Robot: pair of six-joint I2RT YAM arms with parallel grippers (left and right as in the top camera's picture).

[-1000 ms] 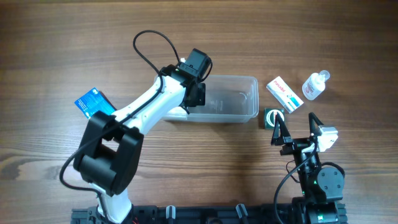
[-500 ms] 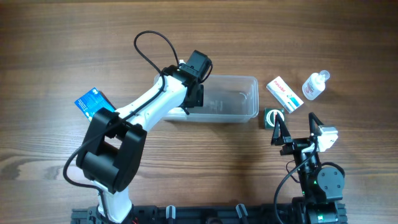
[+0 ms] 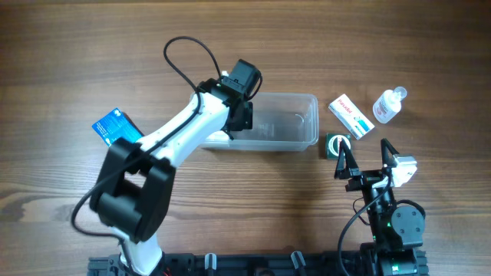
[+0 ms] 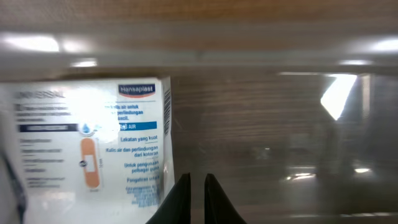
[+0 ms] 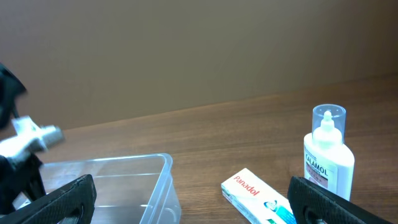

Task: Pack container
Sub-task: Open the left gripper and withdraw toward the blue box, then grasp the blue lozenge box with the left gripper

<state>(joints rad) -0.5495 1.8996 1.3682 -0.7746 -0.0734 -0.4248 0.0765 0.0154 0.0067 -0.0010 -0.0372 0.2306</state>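
The clear plastic container [image 3: 288, 121] lies at the table's middle; it also shows in the right wrist view [image 5: 130, 177]. My left gripper [image 3: 241, 116] reaches down into its left end. In the left wrist view the fingers [image 4: 196, 178] are nearly together with nothing between them, close above the container floor, with the container wall [image 4: 261, 56] behind. A white Hansaplast plaster box [image 4: 93, 158] lies inside the container just left of the fingers. My right gripper [image 3: 364, 151] is wide open and empty, raised near the front right, facing the container's right end.
A white Panadol box [image 3: 351, 116] and a white Calamol bottle [image 3: 389, 105] sit right of the container; both show in the right wrist view, box [image 5: 258, 194] and bottle [image 5: 328, 152]. A small green box [image 3: 335, 144] lies by the right gripper. A blue box [image 3: 116, 126] lies at the left.
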